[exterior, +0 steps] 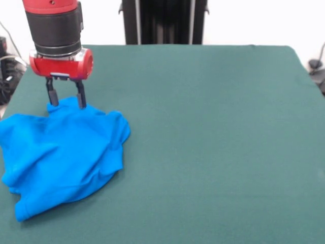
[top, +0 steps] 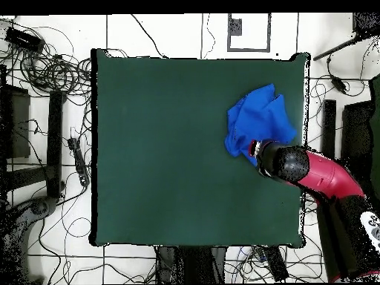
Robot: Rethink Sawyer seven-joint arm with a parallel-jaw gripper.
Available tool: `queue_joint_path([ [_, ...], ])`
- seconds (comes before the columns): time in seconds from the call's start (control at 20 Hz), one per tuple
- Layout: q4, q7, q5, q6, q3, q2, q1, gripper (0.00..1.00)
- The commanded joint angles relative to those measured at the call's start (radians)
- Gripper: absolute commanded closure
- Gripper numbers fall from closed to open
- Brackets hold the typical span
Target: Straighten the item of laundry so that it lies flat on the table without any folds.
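Note:
The item of laundry point(exterior: 61, 155) is a bright blue shirt lying crumpled with many folds at the left of the table point(exterior: 203, 127), plain blue side showing. My gripper point(exterior: 66, 100) hangs straight down over the shirt's far edge, its two dark fingers spread apart with their tips a little above the cloth. It is open and nothing is held. In the overhead view the shirt point(top: 256, 119) is bunched near the table's right edge point(top: 304, 148), and the arm's head covers the gripper.
The shirt's left part reaches the table's left edge in the front view. Cables and stands point(top: 52, 89) lie on the floor around the table in the overhead view. The black pedestal point(exterior: 163, 21) stands behind the far edge.

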Motion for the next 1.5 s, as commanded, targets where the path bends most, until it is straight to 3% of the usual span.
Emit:
queue_joint_path([
  [0.05, 0.108, 0.124, -0.002, -0.06, 0.041, 0.045, 0.046, 0.0],
  [1.15, 0.206, 0.113, -0.008, -0.1, 0.016, -0.002, 0.025, 0.0],
  [1.5, 0.158, 0.11, -0.008, -0.13, 0.028, 0.063, 0.026, 0.0],
])
